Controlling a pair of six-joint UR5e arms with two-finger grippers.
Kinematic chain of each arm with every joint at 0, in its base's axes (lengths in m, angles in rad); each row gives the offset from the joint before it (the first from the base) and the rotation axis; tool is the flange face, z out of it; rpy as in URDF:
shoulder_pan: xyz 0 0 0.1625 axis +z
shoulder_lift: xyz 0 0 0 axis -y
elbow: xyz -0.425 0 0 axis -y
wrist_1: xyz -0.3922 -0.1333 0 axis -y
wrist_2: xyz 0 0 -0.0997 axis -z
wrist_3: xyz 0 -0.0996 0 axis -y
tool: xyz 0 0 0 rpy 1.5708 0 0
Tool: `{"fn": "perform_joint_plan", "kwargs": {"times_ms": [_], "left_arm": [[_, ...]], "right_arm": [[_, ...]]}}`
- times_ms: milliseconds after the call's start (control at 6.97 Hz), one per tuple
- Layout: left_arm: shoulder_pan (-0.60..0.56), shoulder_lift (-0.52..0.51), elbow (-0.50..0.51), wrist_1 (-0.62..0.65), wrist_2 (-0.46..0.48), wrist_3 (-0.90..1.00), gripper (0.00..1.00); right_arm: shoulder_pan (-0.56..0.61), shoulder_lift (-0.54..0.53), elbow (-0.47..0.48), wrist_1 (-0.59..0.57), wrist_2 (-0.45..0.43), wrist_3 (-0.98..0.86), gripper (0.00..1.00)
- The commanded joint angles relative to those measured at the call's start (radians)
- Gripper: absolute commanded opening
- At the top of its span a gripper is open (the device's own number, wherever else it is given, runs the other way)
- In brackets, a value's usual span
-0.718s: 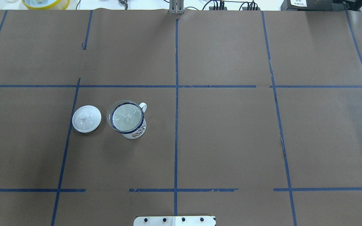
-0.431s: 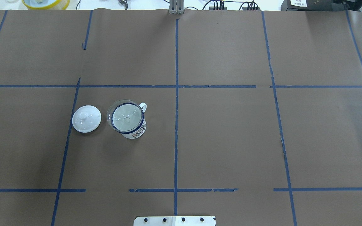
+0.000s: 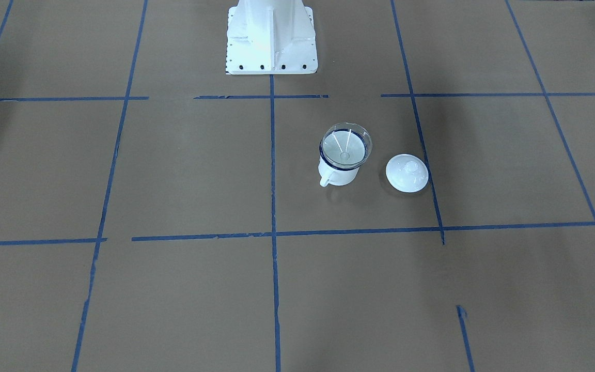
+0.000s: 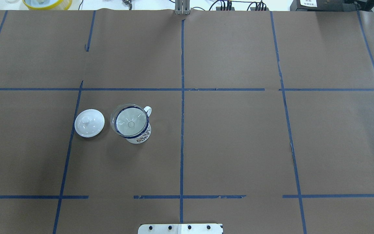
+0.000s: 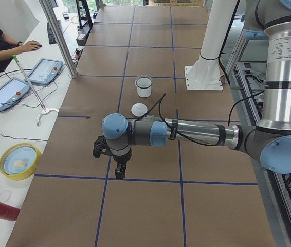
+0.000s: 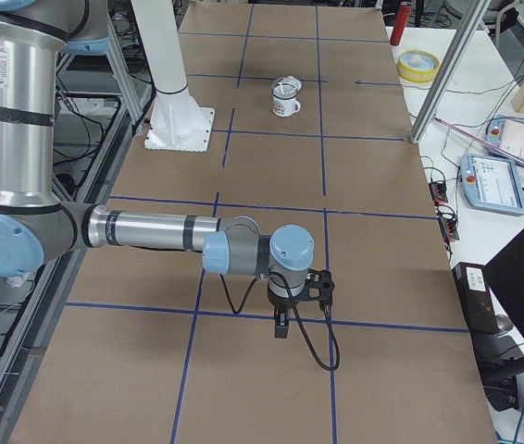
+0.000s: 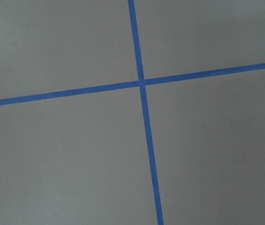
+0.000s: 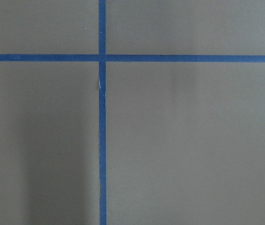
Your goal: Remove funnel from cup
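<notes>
The left claw (image 5: 120, 173) hung from the near arm in the view from the robot's left end, pointing down over the brown table (image 4: 239, 146), close to a crossing of blue tape lines (image 7: 142, 83). Its fingers were spread wide open. The right claw (image 6: 281, 326) hung in the same manner over another tape crossing near the right end of the table, and its fingers were spread wide open too. Both claws were well apart from the task's things.

The funnel (image 4: 130, 122) sat in the cup (image 4: 140, 137), its clear bowl resting on the dark blue rim and its spout pointing down inside. The cup stood upright on the left half of the table, with its handle turned away from the robot and a little to the right. A white lid (image 4: 89, 123) with a knob lay flat just beside the cup, on its left, not touching it. At the far side of the table a person's hand (image 5: 31, 46) rested on a white desk.
</notes>
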Motion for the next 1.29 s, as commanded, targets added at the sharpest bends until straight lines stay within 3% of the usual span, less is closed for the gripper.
{"fn": "perform_joint_plan", "kwargs": {"times_ms": [0, 574, 861, 1005, 1148], "left_arm": [[0.0, -0.002, 0.0, -0.001, -0.001, -0.002, 1.0], [0.0, -0.017, -0.017, 0.0, 0.002, -0.015, 1.0], [0.005, -0.036, -0.146, 0.002, 0.004, -0.185, 1.0], [0.049, -0.05, -0.253, 0.002, 0.001, -0.306, 1.0], [0.131, -0.092, -0.289, 0.002, 0.002, -0.38, 1.0]], "right_arm": [[0.0, 0.0, 0.0, 0.0, 0.0, 0.0, 1.0], [0.0, 0.0, 0.002, 0.0, 0.0, 0.0, 1.0], [0.0, 0.0, 0.0, 0.0, 0.0, 0.0, 1.0], [0.0, 0.0, 0.0, 0.0, 0.0, 0.0, 1.0], [0.0, 0.0, 0.0, 0.0, 0.0, 0.0, 1.0]]}}
